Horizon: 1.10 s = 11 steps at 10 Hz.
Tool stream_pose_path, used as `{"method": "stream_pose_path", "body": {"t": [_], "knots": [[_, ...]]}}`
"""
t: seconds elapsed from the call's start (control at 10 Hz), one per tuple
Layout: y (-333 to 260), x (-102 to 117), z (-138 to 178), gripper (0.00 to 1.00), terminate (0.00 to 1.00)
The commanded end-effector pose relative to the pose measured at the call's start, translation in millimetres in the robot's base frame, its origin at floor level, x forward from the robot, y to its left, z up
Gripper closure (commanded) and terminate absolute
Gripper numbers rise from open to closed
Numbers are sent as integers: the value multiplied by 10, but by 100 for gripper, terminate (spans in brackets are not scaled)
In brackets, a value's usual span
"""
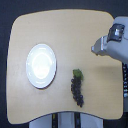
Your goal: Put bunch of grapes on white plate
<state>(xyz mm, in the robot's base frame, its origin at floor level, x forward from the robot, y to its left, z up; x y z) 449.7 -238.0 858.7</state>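
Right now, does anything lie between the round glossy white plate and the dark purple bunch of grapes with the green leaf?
No. In the exterior view, only bare wooden tabletop separates the white plate from the grape bunch.

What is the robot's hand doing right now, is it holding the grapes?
End effector: open or closed cannot be told; holding nothing, and the bunch of grapes lies on the table.

I inspected the work surface: a light wooden table with rounded corners filled most of the exterior view. Its top appeared smooth and evenly lit. Dark floor surrounded it. Below the near edge I noted a pale grey structure, too blurred to identify.
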Motion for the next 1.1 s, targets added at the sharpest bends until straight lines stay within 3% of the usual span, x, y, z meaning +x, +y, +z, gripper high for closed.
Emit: {"method": "stream_pose_path", "body": {"t": [0.0,1.0], "knots": [[605,-328,-294,0,0],[1515,-841,-808,0,0]]}}
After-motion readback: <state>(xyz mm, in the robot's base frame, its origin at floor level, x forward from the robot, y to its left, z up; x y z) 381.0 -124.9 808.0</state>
